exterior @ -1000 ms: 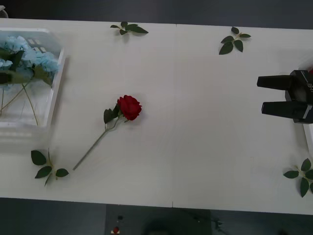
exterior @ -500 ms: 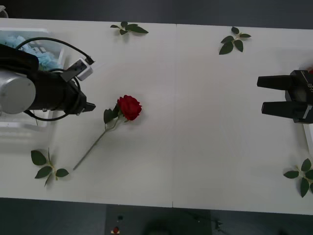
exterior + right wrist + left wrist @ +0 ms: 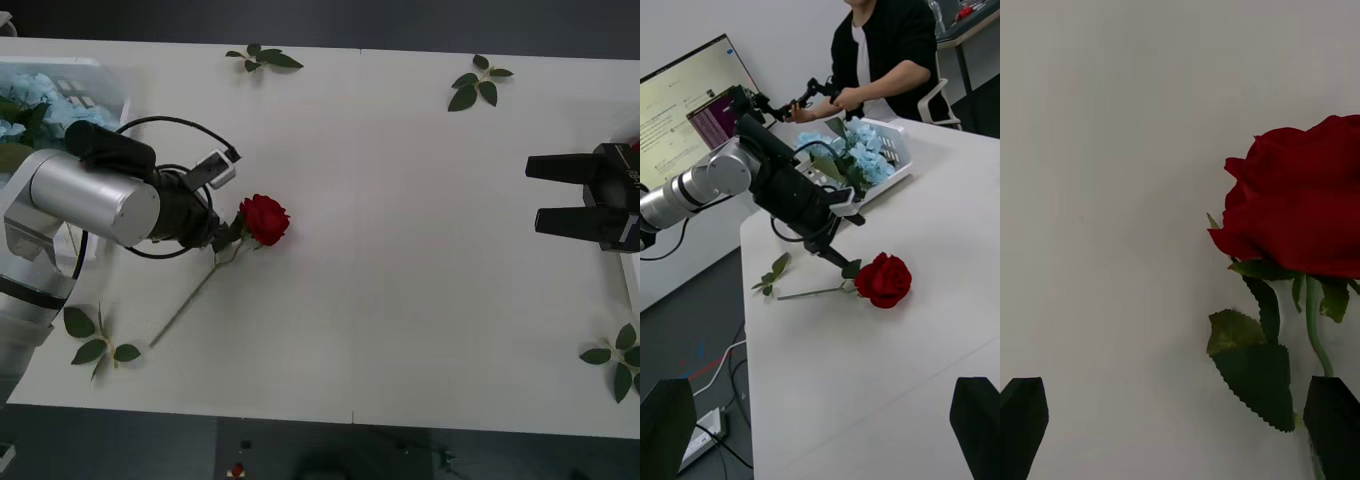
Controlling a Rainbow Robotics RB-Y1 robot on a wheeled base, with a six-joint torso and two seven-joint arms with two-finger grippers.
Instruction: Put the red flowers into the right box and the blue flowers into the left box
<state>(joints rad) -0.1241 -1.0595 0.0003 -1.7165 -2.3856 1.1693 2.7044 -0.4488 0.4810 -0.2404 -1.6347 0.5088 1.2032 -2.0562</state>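
One of the red flowers (image 3: 265,220) lies on the white table left of centre, its stem running toward the near left. My left gripper (image 3: 218,238) is open, low over the leaves just behind the head. In the left wrist view the rose (image 3: 1300,202) sits ahead of the fingers (image 3: 1334,420), with its stem beside one of them. The blue flowers (image 3: 45,105) lie in the left box (image 3: 118,120) at the far left. My right gripper (image 3: 532,192) hangs open at the right side, near the right box (image 3: 631,275), whose rim shows at the frame edge.
Flowerless leaf sprigs lie at the far edge (image 3: 265,57), far right (image 3: 480,82), near left (image 3: 98,340) and near right (image 3: 618,358). The table (image 3: 400,250) between the rose and the right gripper is bare. The left arm's cable (image 3: 170,125) loops above its wrist.
My left arm has swung in from the left, past the left box, down to the rose's leaves. The rose and the right arm have not moved.
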